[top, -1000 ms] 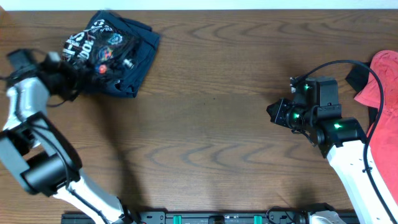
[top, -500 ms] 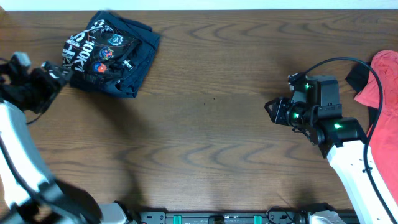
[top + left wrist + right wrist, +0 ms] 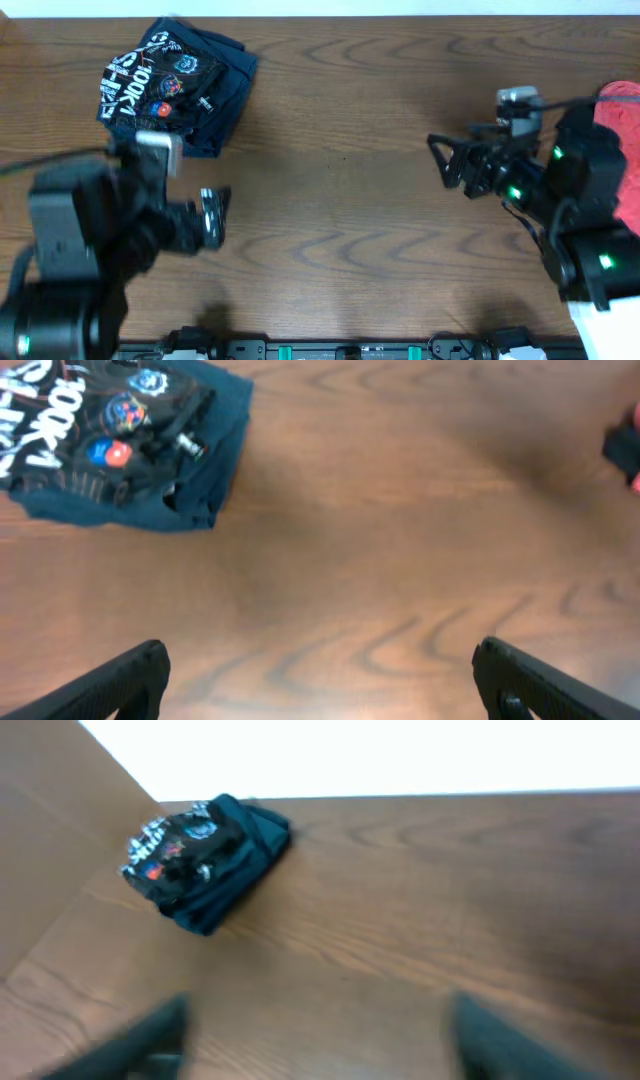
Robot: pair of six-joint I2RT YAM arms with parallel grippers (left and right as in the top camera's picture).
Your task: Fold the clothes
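The clothes [image 3: 160, 82], a black jersey with white lettering and round badges, lie folded in a bundle at the table's far left corner. They also show in the left wrist view [image 3: 105, 435] and the right wrist view [image 3: 180, 845]. My left gripper [image 3: 216, 218] hangs over bare wood in front of the bundle, well apart from it. It is open and empty [image 3: 320, 685]. My right gripper [image 3: 446, 165] is at the right side of the table, pointing left. Its blurred fingers stand wide apart over bare wood with nothing between them [image 3: 320, 1040].
A navy-blue folded garment [image 3: 228, 80] lies under and beside the jersey [image 3: 215, 455]. A coral-red garment [image 3: 625, 140] sits at the right edge behind my right arm. The table's far edge [image 3: 400, 14] runs just behind the bundle.
My left gripper has swung away from the bundle's left side to the wood in front of it. My right gripper has opened wide, and its arm has risen.
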